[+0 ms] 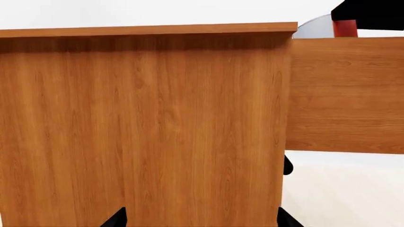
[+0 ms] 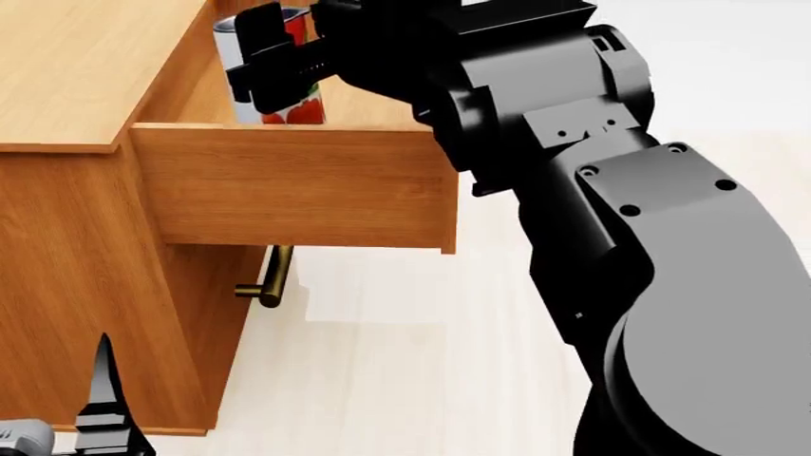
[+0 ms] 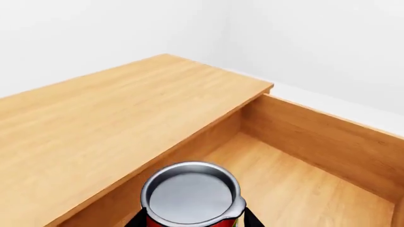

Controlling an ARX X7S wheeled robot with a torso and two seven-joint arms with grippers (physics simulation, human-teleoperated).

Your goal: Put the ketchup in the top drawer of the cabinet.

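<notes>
We see one ketchup [image 3: 191, 196], a small cylindrical tin with a red label, tomato pictures near its base, and a plain silver-grey lid with a raised rim. It stands upright, held over the inside of the top drawer [image 2: 298, 185], near the drawer's corner beside the cabinet's front edge; we cannot tell whether it touches the drawer floor. Our right gripper [image 2: 273, 62] clamps it, black fingers pressed on either side of the can.

There is one cabinet [image 2: 76, 66], a boxy piece of orange-brown wood grain with a flat overhanging top and smooth, matte faces. We count one drawer pulled well out, an open wooden box with plain board walls and floor. Below it, one brass cylindrical bar handle [image 2: 270, 277] shows on the lower drawer, which sits closed.

Our left gripper [image 2: 108, 404] hangs low beside the cabinet's side panel [image 1: 145, 127]. In the left wrist view its two dark fingertips [image 1: 115, 217] stand well apart, holding nothing. The floor [image 2: 419, 351] is pale and smooth.
</notes>
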